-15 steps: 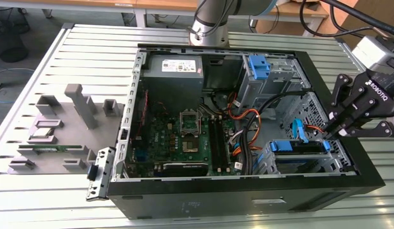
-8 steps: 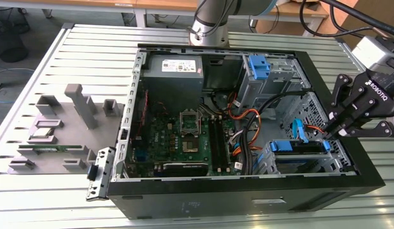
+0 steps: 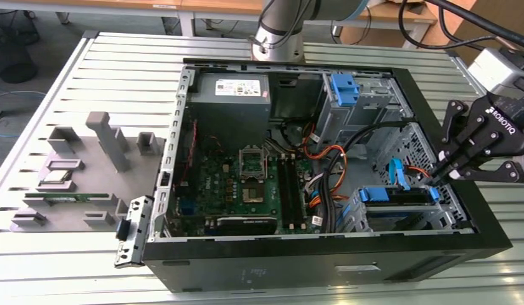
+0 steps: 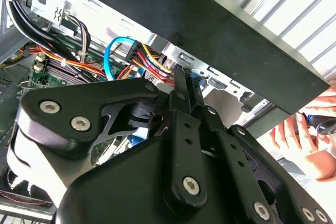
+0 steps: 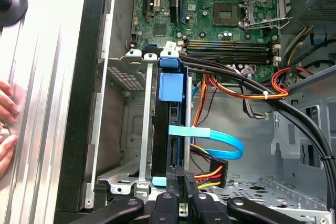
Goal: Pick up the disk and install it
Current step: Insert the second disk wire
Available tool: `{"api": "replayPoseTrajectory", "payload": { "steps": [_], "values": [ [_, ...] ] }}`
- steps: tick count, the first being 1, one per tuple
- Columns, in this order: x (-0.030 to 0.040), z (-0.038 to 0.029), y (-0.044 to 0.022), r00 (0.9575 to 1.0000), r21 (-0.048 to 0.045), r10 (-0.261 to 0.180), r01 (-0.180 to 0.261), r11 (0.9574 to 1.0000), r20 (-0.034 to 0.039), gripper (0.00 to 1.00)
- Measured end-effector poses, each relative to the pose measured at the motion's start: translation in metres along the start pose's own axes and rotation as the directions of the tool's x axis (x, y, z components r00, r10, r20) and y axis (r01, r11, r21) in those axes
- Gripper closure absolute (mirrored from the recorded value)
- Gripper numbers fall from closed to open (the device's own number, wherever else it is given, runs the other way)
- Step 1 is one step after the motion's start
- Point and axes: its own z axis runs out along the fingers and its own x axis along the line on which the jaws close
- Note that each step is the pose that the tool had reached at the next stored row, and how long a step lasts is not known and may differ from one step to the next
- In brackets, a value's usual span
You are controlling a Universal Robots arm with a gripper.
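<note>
The disk [image 3: 400, 195] sits edge-up in its blue carrier inside the drive cage [image 3: 361, 219] of the open computer case [image 3: 329, 267], at about 4 o'clock from the green motherboard [image 3: 244, 184] in the exterior view; the first wrist view shows the same disk [image 5: 170, 129] standing in the metal cage with a light-blue data cable [image 5: 220, 142] curling off it. The gripper [image 3: 437, 181] reaches in over the case's wall at 3 o'clock, its jaws pressed together with the tips against the end of the carrier. A person's hand [image 4: 310, 142] rests on the slatted table [image 3: 117, 70] just outside the case in the second wrist view.
</note>
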Motion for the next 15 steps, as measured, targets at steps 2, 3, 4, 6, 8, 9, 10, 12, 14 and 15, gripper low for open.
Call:
{"api": "replayPoseTrajectory", "payload": {
  "steps": [2, 3, 4, 6, 8, 9, 10, 12, 14, 15],
  "values": [
    [0.0, 0.0, 0.0, 1.0, 0.0, 0.0, 0.0, 1.0, 0.0, 0.84],
    [0.0, 0.0, 0.0, 1.0, 0.0, 0.0, 0.0, 1.0, 0.0, 0.84],
    [0.0, 0.0001, 0.0001, 1.0, 0.0, 0.0, 0.0, 1.0, 0.0001, 0.84],
    [0.0, -0.0004, 0.0016, 1.0, 0.0013, 0.0, 0.0, 1.0, 0.0, 0.84],
    [0.0001, -0.0024, 0.0031, 1.0, 0.0035, 0.0, 0.0, 1.0, 0.0007, 0.84],
    [0.0001, -0.0039, 0.0039, 1.0, 0.0048, 0.0, 0.0, 1.0, 0.0008, 0.84],
    [0.0002, -0.0056, 0.0048, 1.0, 0.0066, 0.0, 0.0, 1.0, 0.0009, 0.84],
    [0.0002, -0.0074, 0.0073, 1.0, 0.0132, 0.001, -0.001, 0.9999, 0.0009, 0.84],
    [0.0002, -0.0075, 0.011, 1.0, 0.0274, 0.001, -0.001, 0.9996, 0.0004, 0.84],
    [0.0001, -0.0073, 0.0126, 1.0, 0.0377, 0.002, -0.002, 0.9993, 0.0002, 0.84]
  ]
}}
